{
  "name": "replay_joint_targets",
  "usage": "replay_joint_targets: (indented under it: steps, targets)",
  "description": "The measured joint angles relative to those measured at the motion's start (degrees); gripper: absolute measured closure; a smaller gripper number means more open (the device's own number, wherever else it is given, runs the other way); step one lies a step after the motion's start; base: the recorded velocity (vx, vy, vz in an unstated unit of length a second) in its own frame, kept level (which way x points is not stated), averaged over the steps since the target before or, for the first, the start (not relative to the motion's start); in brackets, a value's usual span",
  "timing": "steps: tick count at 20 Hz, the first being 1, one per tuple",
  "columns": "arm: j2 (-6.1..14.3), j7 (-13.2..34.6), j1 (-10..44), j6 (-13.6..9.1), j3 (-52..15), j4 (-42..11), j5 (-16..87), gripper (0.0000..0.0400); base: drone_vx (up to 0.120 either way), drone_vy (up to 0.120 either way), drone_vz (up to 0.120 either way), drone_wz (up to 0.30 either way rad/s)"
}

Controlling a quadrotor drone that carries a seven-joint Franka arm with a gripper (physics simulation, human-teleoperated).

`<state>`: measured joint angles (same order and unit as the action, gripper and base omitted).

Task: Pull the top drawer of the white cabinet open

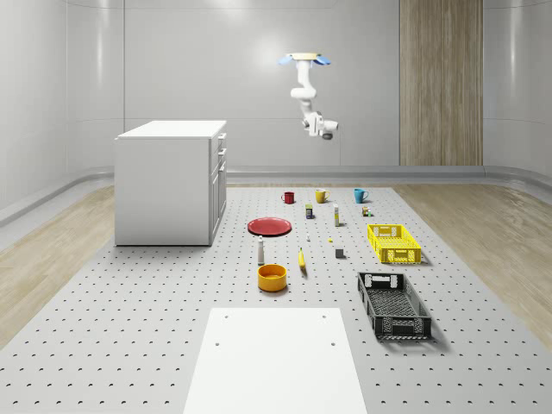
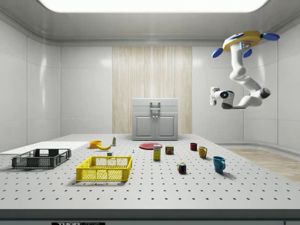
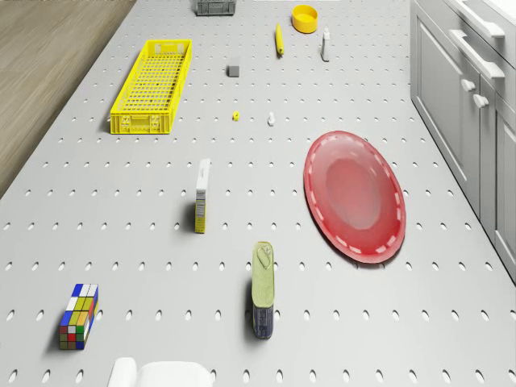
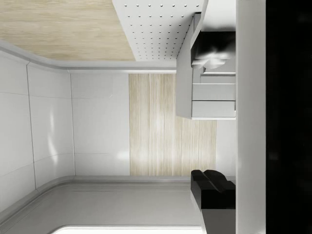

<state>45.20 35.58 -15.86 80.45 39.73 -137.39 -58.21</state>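
The grey perforated platform [image 1: 129,302] sits in a white-panelled room with a wood-panelled wall strip [image 1: 440,82] and wood flooring at the sides. The white cabinet [image 1: 168,181] stands at the whole-scene view's left; its top drawer [image 2: 155,102] is closed. In front of it lie a red round plate [image 3: 353,196], a yellow mesh crate [image 3: 153,85] and a black mesh crate [image 1: 393,304]. The drone [image 2: 245,42] hovers high, well apart from the cabinet, over the mugs. The gripper [image 2: 213,96] hangs in open air; finger state: cannot tell.

Bright, even light from a ceiling panel [image 2: 150,4] casts soft, short shadows; renders are crisp.
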Motion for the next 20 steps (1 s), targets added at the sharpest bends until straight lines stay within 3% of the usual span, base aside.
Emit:
replay_joint_targets:
  steps: [20]
  targets:
    - [5.5, 2.5, -8.0, 5.9, 4.8, -1.8, 1.9, 0.0095, 0.120, -0.120, 0.008, 0.000]
